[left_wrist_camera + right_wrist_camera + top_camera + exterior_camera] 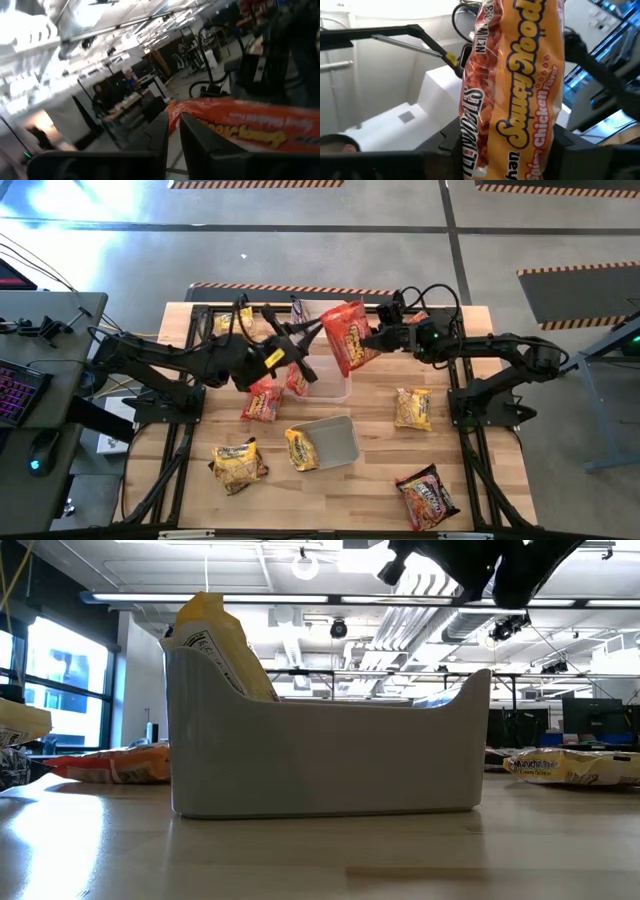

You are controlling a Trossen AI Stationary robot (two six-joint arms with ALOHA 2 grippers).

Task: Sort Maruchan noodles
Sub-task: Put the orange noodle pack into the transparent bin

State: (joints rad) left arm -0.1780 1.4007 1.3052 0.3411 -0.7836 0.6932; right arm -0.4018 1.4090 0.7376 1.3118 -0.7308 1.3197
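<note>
An orange-red noodle packet (347,335) hangs in the air over a clear tub (330,380) at the table's far middle. It is held between both grippers. My left gripper (318,330) meets its left end and my right gripper (372,340) its right side. In the right wrist view the packet (520,75) fills the picture between that gripper's fingers (505,150). Other noodle packets lie flat on the table: a red one (262,398) beside the tub, a yellow one (413,408) and a red one (428,495). My left gripper pinches the packet's end edge (175,112) between its two fingertips (160,135), which stand only a sliver apart. The fingers come roughly level from the table's left. The packet is lifted clear of the table. My right gripper holds the packet across its width, one finger on each face near its lower part (485,145). The fingers come from the table's right, slanting a little upward. The packet stands on end between them, clear of the tub below.
A grey tub (340,442) near the table's middle holds a yellow packet (301,448) that leans on its wall (215,640). Another packet (238,465) lies near the front left. More packets lie at the far edge (232,320).
</note>
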